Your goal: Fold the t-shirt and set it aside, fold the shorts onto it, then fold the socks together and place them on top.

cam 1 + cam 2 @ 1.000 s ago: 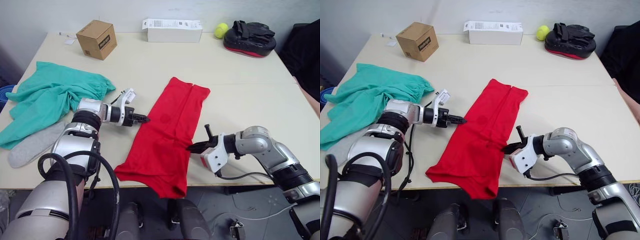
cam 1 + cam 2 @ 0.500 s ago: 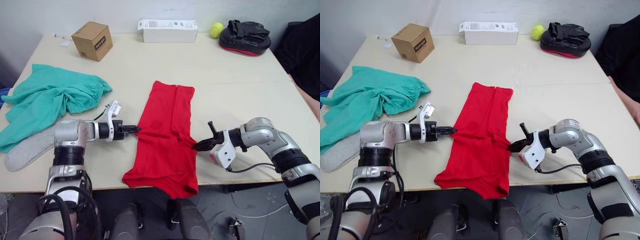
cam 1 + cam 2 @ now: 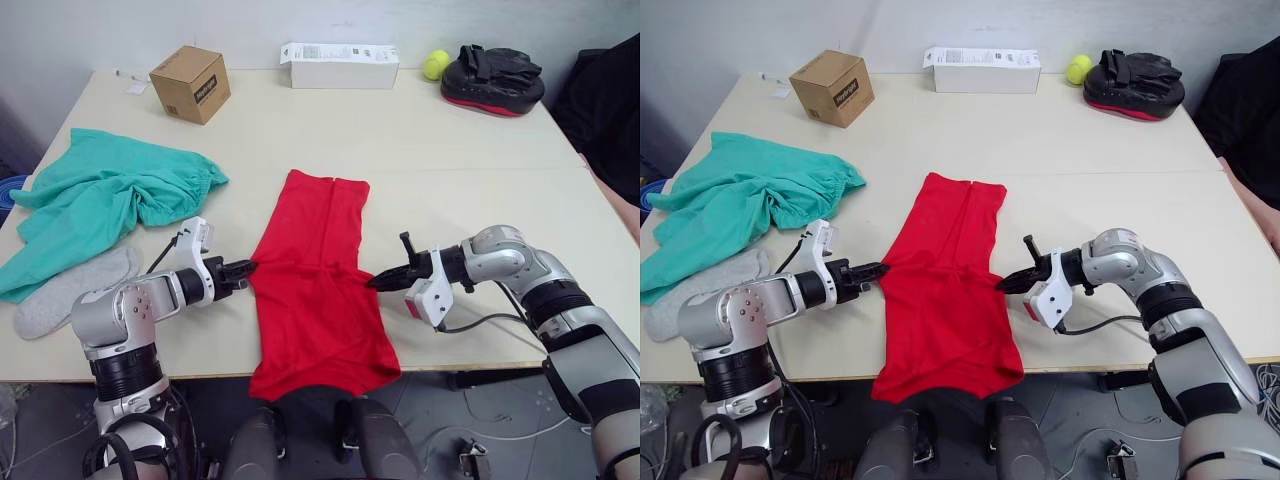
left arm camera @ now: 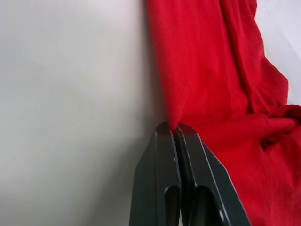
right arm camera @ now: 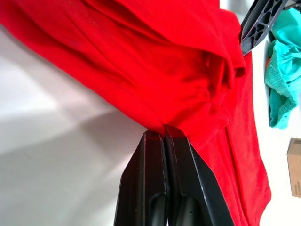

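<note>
While both pairs of black fingers are pressed fully together, each has a pinch of red cloth between its tips: the left gripper (image 4: pixel 170 128) holds the left edge of the t-shirt (image 3: pixel 315 280), and the right gripper (image 5: pixel 164 133) holds its right edge, the two grips facing each other across the narrow middle of the garment. Seen from the head, the left gripper (image 3: pixel 245 268) sits at about 9 o'clock of the shirt and the right gripper (image 3: pixel 372 282) at about 3 o'clock. The shirt lies as a long folded strip on the cream table (image 3: pixel 480 180), its far end toward 12 o'clock and its near end hanging over the table's front edge at 6 o'clock; the cloth bunches where the two grips meet it. At about 10 o'clock from the shirt, well apart from it, the teal shorts (image 3: pixel 100 200) lie crumpled, and just beside their near edge lie the grey socks (image 3: pixel 70 290), which look like one flat piece, though a second may lie under it. Along the far edge of the table stand a small cardboard box (image 3: pixel 190 83) at 11 o'clock, a white carton (image 3: pixel 340 64) at 12 o'clock, and a yellow-green tennis ball (image 3: pixel 435 64) touching a black and red boxing pad (image 3: pixel 495 80) at 1 o'clock.
</note>
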Action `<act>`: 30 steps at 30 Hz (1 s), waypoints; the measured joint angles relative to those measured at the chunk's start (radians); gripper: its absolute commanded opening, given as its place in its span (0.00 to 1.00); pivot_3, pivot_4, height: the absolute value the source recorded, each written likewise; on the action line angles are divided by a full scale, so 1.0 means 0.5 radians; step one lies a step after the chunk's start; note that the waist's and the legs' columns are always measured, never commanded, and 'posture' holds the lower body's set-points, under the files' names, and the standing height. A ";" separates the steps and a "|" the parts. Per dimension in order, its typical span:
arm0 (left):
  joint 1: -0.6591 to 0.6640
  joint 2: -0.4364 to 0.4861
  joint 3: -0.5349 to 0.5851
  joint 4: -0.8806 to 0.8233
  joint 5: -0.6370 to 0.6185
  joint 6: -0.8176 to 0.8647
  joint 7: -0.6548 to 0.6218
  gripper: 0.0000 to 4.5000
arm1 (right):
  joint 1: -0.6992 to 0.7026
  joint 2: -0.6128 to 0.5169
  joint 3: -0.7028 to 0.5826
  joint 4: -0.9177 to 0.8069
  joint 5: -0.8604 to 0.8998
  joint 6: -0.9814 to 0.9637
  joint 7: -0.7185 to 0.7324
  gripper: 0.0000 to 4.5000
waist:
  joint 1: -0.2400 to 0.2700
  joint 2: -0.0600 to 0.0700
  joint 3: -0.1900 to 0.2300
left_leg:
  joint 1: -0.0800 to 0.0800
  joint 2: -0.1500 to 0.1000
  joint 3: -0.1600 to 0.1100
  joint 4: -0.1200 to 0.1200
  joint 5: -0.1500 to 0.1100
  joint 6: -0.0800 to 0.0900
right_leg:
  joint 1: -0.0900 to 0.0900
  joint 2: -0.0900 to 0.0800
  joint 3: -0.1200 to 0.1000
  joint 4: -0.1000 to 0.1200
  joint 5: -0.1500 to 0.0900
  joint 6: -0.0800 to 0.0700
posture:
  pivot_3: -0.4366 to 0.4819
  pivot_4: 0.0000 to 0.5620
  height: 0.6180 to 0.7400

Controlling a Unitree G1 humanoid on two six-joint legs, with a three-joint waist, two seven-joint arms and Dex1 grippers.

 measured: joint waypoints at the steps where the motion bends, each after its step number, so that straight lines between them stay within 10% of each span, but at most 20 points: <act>1: -0.005 0.011 -0.008 0.019 -0.019 -0.020 -0.003 0.01 | -0.009 0.000 0.001 0.028 -0.013 -0.019 -0.013 0.00 | 0.000 0.000 0.000 | 0.000 0.000 0.000 -0.001 0.000 0.000 | 0.000 0.000 0.000 -0.001 0.000 0.000 | 0.48 0.27 1.00; 7: -0.037 0.199 -0.099 0.126 -0.142 -0.148 -0.100 0.41 | -0.002 0.000 0.051 0.044 0.042 0.000 0.013 0.14 | -0.004 0.000 0.000 | 0.000 0.001 0.000 -0.002 -0.001 -0.001 | 0.000 0.000 -0.001 -0.002 0.000 0.000 | 0.48 0.27 1.00; 15: 0.127 0.791 -0.490 -0.064 -0.241 -0.729 -0.680 0.98 | 0.127 -0.159 0.056 -0.099 0.295 0.046 0.106 0.74 | -0.004 0.001 0.000 | 0.000 0.001 -0.001 -0.005 -0.008 -0.012 | 0.001 -0.001 -0.003 -0.007 0.000 0.000 | 0.48 0.27 1.00; 18: 0.327 1.056 -0.671 -0.172 -0.141 -1.266 -1.025 1.00 | 0.189 -0.278 0.058 -0.196 0.425 0.031 0.162 0.98 | -0.006 0.002 0.000 | -0.001 0.001 -0.001 -0.006 -0.010 -0.012 | 0.001 -0.001 -0.003 -0.011 -0.001 -0.002 | 0.48 0.27 1.00; 30: 0.447 1.228 -1.057 0.290 0.474 -3.849 -1.654 1.00 | 0.432 -0.502 0.138 -0.386 0.522 -0.343 0.101 0.99 | -0.006 0.009 -0.001 | -0.002 0.002 0.003 -0.007 -0.013 0.008 | 0.004 -0.003 -0.005 -0.028 0.003 -0.008 | 0.48 0.27 1.00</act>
